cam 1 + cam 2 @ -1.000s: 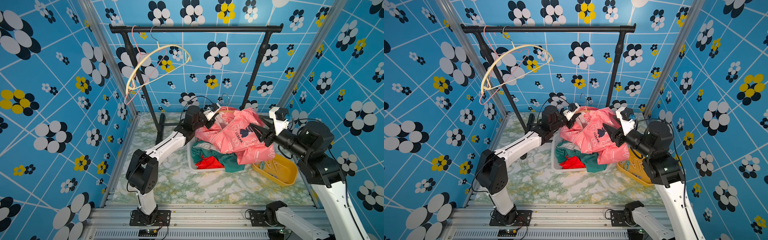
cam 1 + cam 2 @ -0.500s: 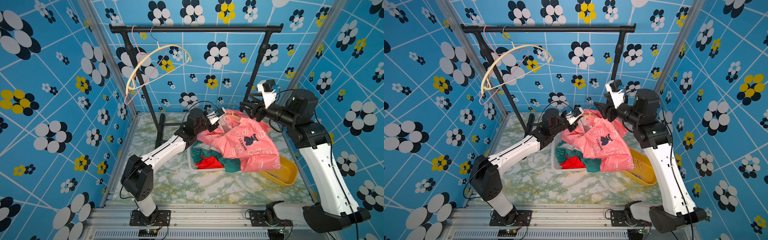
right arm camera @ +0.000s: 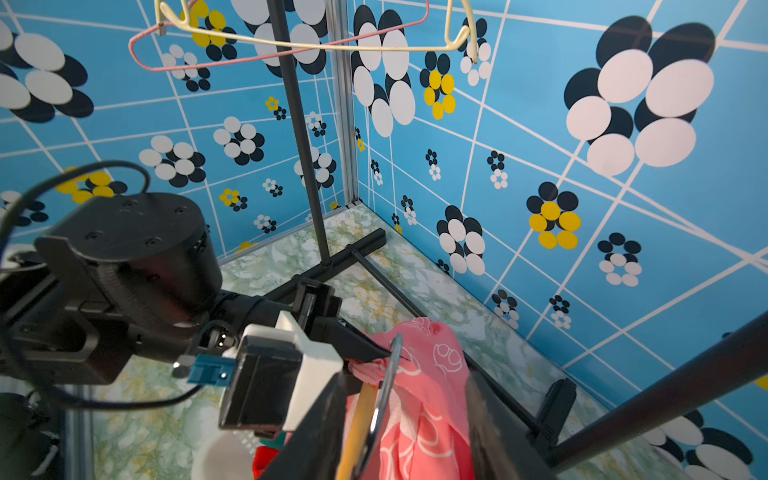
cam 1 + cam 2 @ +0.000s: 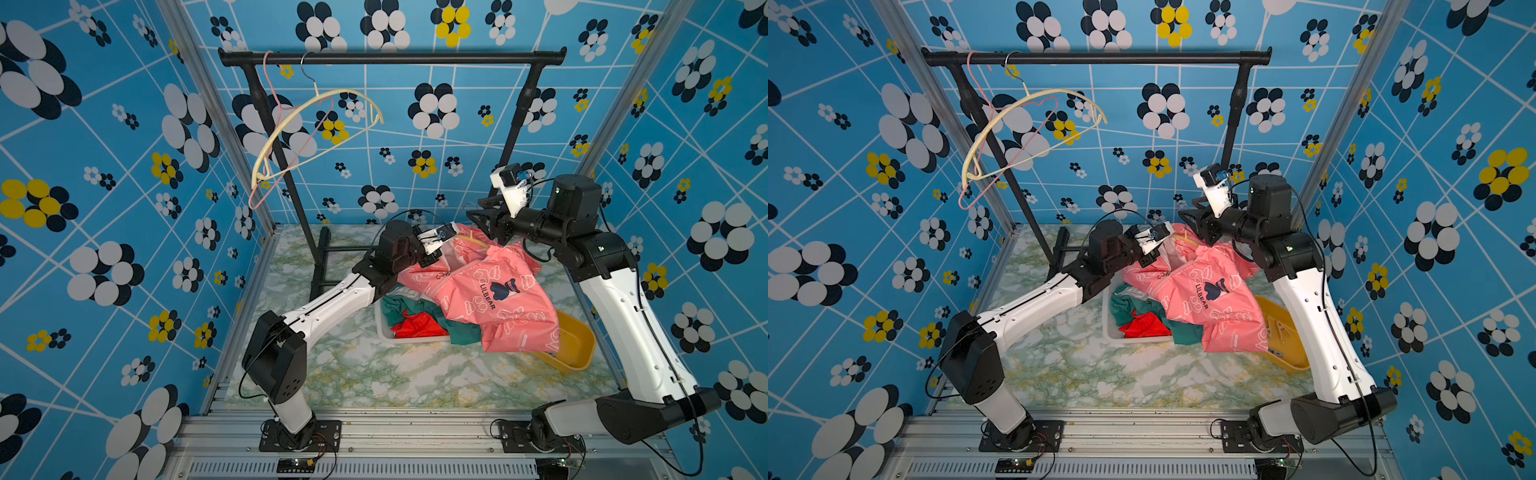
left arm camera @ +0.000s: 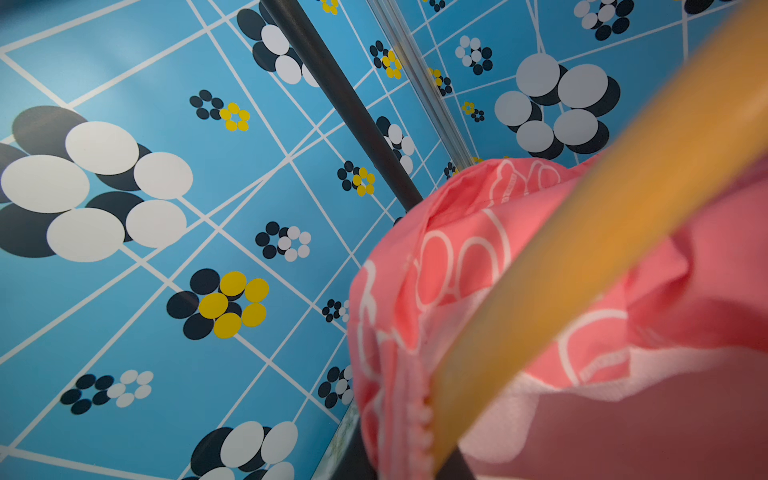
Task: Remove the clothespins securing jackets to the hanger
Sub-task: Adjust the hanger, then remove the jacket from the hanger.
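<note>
The pink jacket (image 4: 490,291) (image 4: 1208,291) hangs on a wooden hanger (image 5: 582,266) (image 3: 357,424) and drapes over the basket. My left gripper (image 4: 455,237) (image 4: 1173,235) (image 3: 384,353) (image 5: 415,465) is shut on the jacket's collar where it lies on the hanger. My right gripper (image 4: 473,220) (image 4: 1185,218) (image 3: 401,432) stands open. Its two dark fingers (image 3: 316,428) straddle the hanger's neck, the metal hook (image 3: 392,365) and the pink cloth. The green jacket (image 4: 399,307) and the red jacket (image 4: 419,326) lie in the basket. The clothespins are hidden.
The white basket (image 4: 399,340) stands mid-table with a yellow tray (image 4: 577,345) to its right, partly under the pink jacket. The black rail (image 4: 390,58) crosses the back. On its left end hang a cream hanger (image 4: 316,120) and a pink wire hanger (image 4: 286,166).
My right arm moved from the jacket's right side to the hanger's top at the back, and its jaws have narrowed. My left gripper kept its hold and shifted slightly.
</note>
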Controlling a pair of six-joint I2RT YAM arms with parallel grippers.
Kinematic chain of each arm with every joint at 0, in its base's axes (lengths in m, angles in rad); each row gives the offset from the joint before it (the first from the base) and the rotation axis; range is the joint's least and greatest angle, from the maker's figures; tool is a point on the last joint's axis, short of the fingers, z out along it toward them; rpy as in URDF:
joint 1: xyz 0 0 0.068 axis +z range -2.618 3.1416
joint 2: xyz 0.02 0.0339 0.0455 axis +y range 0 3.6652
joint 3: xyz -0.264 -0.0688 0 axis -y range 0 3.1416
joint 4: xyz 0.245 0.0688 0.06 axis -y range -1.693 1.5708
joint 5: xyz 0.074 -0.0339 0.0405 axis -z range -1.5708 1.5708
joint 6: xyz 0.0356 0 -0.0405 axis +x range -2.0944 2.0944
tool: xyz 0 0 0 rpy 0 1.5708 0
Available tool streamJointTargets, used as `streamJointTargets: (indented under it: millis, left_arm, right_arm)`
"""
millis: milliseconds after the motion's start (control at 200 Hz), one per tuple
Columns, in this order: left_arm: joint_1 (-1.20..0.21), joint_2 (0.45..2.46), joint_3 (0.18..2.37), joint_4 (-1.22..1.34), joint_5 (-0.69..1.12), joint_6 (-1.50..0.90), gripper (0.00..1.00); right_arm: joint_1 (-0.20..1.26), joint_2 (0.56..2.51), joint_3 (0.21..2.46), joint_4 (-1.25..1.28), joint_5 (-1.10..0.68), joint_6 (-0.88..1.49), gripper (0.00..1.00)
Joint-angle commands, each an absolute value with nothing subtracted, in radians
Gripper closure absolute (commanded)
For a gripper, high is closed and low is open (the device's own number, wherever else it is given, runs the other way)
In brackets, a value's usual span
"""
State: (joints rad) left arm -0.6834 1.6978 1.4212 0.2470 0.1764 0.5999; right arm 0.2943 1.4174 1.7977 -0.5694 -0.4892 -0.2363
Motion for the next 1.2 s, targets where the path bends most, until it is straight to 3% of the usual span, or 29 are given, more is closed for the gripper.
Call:
streamJointTargets:
  millis: [0, 130, 225, 270, 330, 385, 420, 490, 655, 1054, 1194]
  left_arm:
    - [-0.705, 1.628, 1.413, 0.287, 0.176, 0.585, 0.91]
    - [-0.714, 1.611, 1.406, 0.275, 0.168, 0.594, 0.91]
    - [-0.715, 1.589, 1.392, 0.264, 0.162, 0.593, 0.86]
    - [-0.715, 1.572, 1.381, 0.249, 0.155, 0.592, 0.72]
    - [-0.715, 1.542, 1.364, 0.223, 0.154, 0.584, 0.45]
    - [-0.715, 1.51, 1.346, 0.187, 0.17, 0.566, 0.34]
    - [-0.715, 1.485, 1.332, 0.167, 0.186, 0.554, 0.19]
    - [-0.715, 1.438, 1.305, 0.14, 0.204, 0.526, 0.12]
    - [-0.686, 1.422, 1.337, 0.093, 0.181, 0.421, 0.15]
    - [-0.683, 1.589, 1.543, -0.051, 0.27, 0.301, 0.37]
    - [-0.68, 1.622, 1.57, -0.051, 0.265, 0.295, 0.5]
  right_arm:
    - [0.302, 1.443, 1.797, -0.568, -0.501, -0.226, 0.76]
    - [0.308, 1.46, 1.799, -0.55, -0.494, -0.212, 1.0]
    - [0.313, 1.446, 1.778, -0.508, -0.458, -0.199, 1.0]
    - [0.313, 1.434, 1.766, -0.489, -0.452, -0.198, 1.0]
    - [0.313, 1.418, 1.754, -0.471, -0.445, -0.195, 1.0]
    - [0.312, 1.404, 1.738, -0.45, -0.438, -0.193, 1.0]
    - [0.313, 1.396, 1.729, -0.441, -0.429, -0.193, 1.0]
    - [0.313, 1.386, 1.726, -0.44, -0.424, -0.202, 1.0]
    - [0.313, 1.353, 1.7, -0.433, -0.461, -0.213, 1.0]
    - [0.314, 1.29, 1.643, -0.422, -0.496, -0.229, 1.0]
    - [0.314, 1.29, 1.641, -0.424, -0.498, -0.229, 1.0]
